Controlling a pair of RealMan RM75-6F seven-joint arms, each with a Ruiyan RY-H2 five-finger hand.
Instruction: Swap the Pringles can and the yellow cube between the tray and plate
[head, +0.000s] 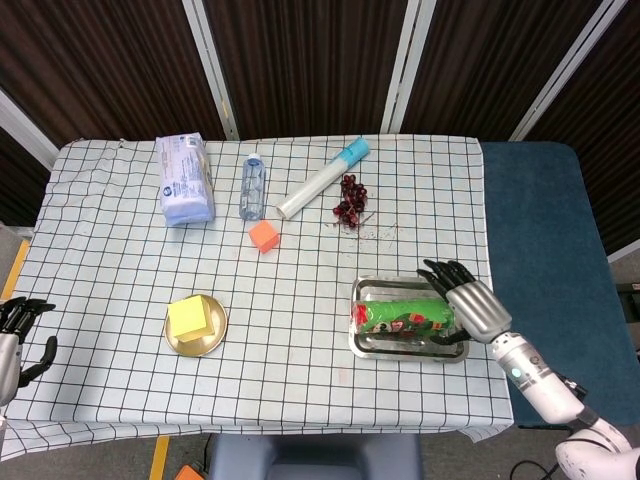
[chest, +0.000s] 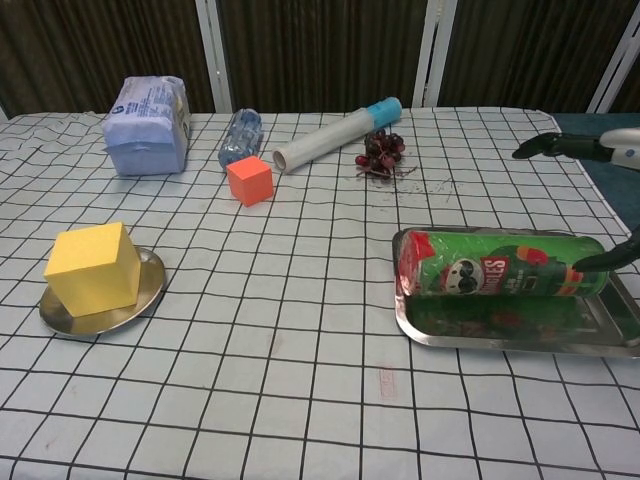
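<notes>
A green Pringles can lies on its side in the steel tray at the front right. On the round metal plate at the front left sits the yellow cube. My right hand hovers at the can's right end, fingers spread, holding nothing. In the chest view only its fingertips show at the right edge, one near the can's end. My left hand hangs off the table's left edge, open and empty.
Along the back stand a blue tissue pack, a water bottle, a white tube with a blue cap and dark red berries. An orange cube lies mid-table. A blue surface adjoins the table's right side.
</notes>
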